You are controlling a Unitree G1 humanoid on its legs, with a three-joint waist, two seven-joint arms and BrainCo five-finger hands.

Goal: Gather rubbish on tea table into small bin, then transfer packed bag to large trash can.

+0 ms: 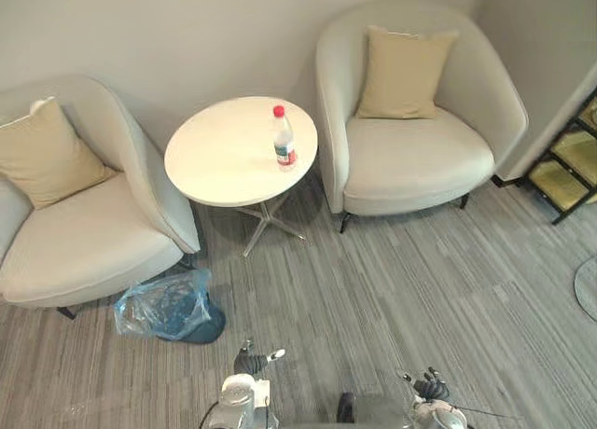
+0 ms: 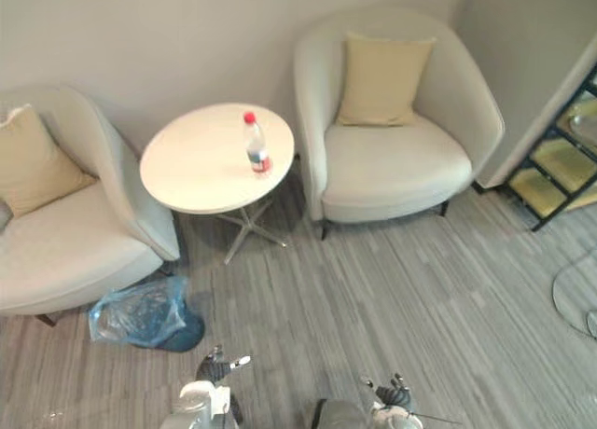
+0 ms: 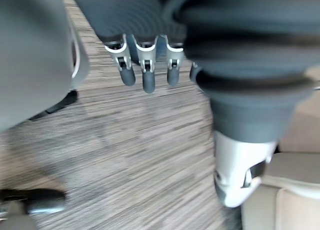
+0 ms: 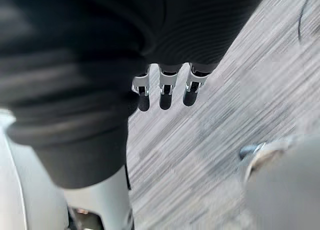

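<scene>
Left eye view: red-capped clear bottle [image 1: 284,140] on round white tea table [image 1: 219,154], twelve o'clock.
I see blue-bagged bin [image 1: 168,308] at ten; left hand [image 1: 252,362], right hand [image 1: 431,387] slack, empty.

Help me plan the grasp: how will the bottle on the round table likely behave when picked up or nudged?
The bottle stands upright, tall and narrow, so a sideways nudge would probably tip it. Its round body would then likely roll, and it stands near the edge of the table. It looks like clear plastic, so probably light.
</scene>
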